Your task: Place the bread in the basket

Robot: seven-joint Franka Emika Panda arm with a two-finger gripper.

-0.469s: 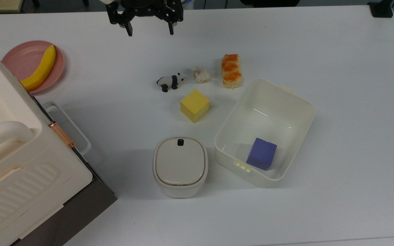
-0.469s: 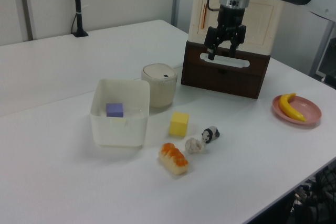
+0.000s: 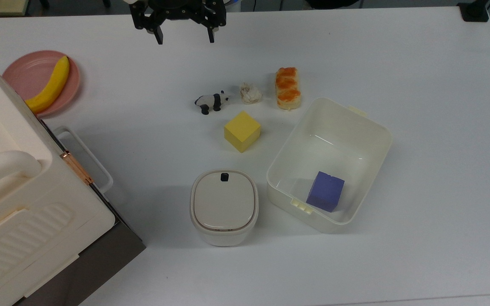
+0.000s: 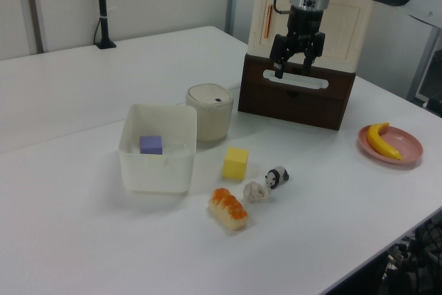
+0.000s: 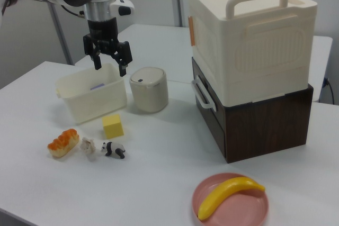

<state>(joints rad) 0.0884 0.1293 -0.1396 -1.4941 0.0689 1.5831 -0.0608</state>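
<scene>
Bread (image 3: 288, 88) on table (image 3: 419, 85) just beside basket (image 3: 382, 127), basket apparently holding a purple block (image 3: 325, 191), gripper (image 3: 184, 37) raised, open wide, empty

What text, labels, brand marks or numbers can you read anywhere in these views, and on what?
None: no readable word, number or sign in any view.
The bread, the basket, the yellow cube, the purple cube, the lidded white bin and the cream storage box are all plain.
The pincer carries no legible marking either.
</scene>
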